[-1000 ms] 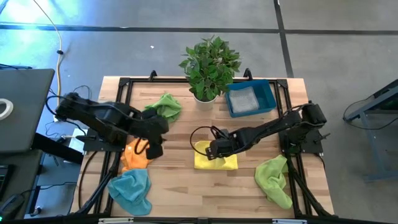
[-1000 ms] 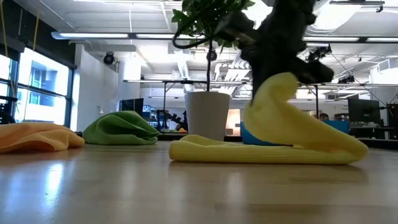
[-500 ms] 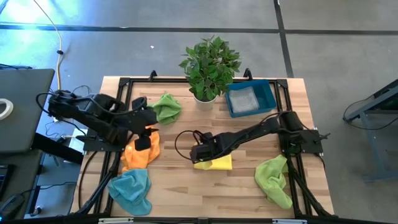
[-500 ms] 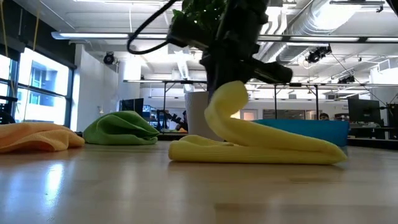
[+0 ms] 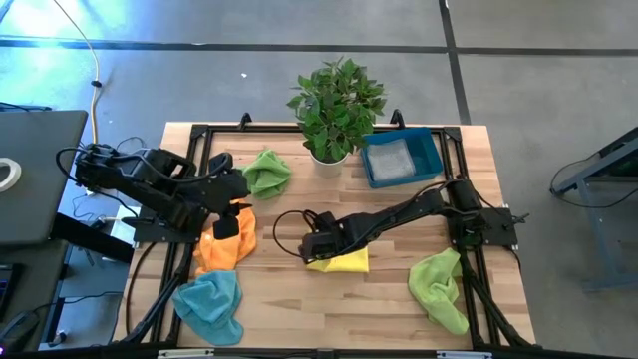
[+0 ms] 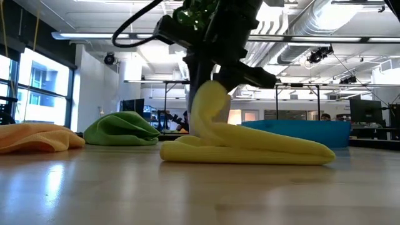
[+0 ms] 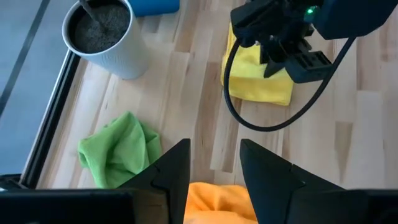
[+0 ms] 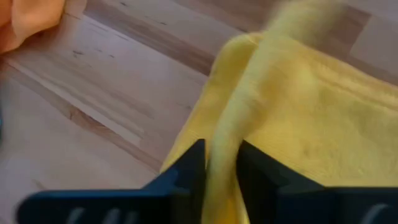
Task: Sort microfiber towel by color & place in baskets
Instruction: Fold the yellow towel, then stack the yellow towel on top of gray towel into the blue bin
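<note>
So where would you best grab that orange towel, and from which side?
Probably from above, at a raised fold of the orange towel. It lies crumpled and mostly flat on the table, so a pinch on a ridge should catch cloth. The left gripper hovers over it, open.

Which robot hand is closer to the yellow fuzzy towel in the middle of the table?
The right. The right gripper is on the yellow microfiber towel, its fingers around a raised fold. The left gripper hangs apart, above the orange microfiber towel.
</note>
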Motion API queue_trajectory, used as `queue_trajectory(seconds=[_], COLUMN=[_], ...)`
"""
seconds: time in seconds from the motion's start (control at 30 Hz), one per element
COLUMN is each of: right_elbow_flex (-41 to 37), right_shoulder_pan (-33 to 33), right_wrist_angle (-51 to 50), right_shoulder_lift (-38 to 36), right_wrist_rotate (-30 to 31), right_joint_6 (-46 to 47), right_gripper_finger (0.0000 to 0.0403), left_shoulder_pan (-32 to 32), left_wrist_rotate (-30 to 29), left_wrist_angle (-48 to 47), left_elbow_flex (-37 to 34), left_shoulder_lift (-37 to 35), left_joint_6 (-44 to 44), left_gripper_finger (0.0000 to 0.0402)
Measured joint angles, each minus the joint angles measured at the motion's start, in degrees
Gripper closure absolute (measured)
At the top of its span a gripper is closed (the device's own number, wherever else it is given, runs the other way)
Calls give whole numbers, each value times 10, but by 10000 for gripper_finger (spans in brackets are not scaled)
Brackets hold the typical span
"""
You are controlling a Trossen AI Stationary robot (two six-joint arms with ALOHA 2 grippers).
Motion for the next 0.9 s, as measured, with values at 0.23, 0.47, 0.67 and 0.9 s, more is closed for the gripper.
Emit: queue_trajectory(seconds=[0.23, 0.47, 0.67, 0.9], right_elbow_flex=[0, 0, -1, -1], right_shoulder_pan=[0, 36, 85, 98], right_wrist_angle=[-3, -45, -51, -45], right_shoulder_lift=[-6, -26, -9, 25], right_wrist_rotate=[11, 2, 3, 12], right_joint_6=[-84, -268, -422, -425], right_gripper_finger=[248, 252, 265, 265], left_shoulder_pan=[0, 0, 0, 0], left_wrist_rotate=[-8, -8, -8, -8], left_wrist_angle=[0, 0, -5, -5], left_elbow_flex=[0, 0, 0, 0], left_shoulder_lift=[0, 0, 0, 0], left_joint_6=[6, 20, 25, 25], left_gripper_finger=[271, 271, 271, 271])
